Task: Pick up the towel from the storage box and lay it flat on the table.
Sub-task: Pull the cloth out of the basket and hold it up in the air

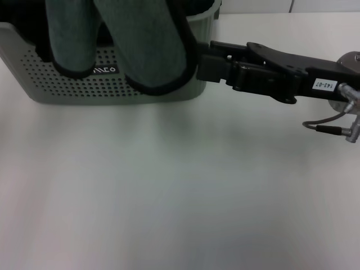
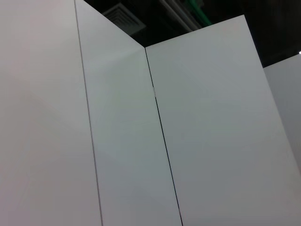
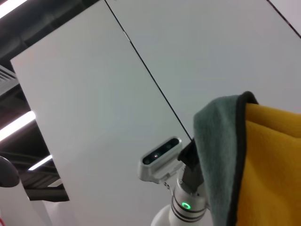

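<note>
The storage box (image 1: 67, 84), a pale grey-green holed basket with a black label, stands at the far left of the white table (image 1: 169, 185). The dark teal-grey towel (image 1: 146, 45) with its black hem hangs in two rounded folds from my left gripper, in front of the box. My right gripper (image 1: 198, 61) reaches in from the right and meets the right fold's edge, its tip hidden behind the cloth. In the right wrist view the towel (image 3: 225, 141) is close by, teal outside and yellow on its reverse. The left gripper is in view there, holding the towel.
The right arm (image 1: 281, 76) stretches across the table's far right, with a grey cable (image 1: 326, 125) hanging beneath it. The left wrist view shows white wall panels (image 2: 141, 141) and the dark ceiling above. White tabletop spreads in front of the box.
</note>
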### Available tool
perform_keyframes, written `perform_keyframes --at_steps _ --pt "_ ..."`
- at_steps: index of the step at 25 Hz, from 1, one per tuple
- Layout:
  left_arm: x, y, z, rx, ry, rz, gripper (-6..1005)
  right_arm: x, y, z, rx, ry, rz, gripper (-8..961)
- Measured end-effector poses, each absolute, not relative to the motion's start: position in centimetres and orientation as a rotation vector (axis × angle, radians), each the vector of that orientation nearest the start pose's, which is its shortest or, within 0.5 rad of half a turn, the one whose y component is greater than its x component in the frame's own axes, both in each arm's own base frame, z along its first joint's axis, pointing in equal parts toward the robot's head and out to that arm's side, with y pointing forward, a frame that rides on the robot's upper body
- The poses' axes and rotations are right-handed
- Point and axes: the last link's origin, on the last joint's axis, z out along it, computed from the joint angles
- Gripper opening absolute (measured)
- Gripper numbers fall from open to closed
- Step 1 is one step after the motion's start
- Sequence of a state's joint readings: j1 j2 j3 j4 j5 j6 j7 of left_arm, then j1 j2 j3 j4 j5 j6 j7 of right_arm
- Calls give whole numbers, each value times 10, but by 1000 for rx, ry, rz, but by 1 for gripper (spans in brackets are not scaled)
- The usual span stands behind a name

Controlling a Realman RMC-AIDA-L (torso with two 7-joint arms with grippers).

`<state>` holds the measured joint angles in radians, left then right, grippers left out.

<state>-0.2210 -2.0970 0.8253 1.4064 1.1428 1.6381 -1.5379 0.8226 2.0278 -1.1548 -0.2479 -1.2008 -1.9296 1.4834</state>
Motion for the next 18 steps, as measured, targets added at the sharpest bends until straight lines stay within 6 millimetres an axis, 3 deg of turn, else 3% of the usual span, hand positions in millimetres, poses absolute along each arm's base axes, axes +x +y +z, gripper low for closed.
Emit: perform_keyframes --at_steps 11,18 --pt "-163 283 164 -2204 68 -1297 78 118 329 -10 -2964 599 1734 460" --pt "-164 284 164 -2202 64 -1299 81 113 331 -11 -2976 580 1735 296"
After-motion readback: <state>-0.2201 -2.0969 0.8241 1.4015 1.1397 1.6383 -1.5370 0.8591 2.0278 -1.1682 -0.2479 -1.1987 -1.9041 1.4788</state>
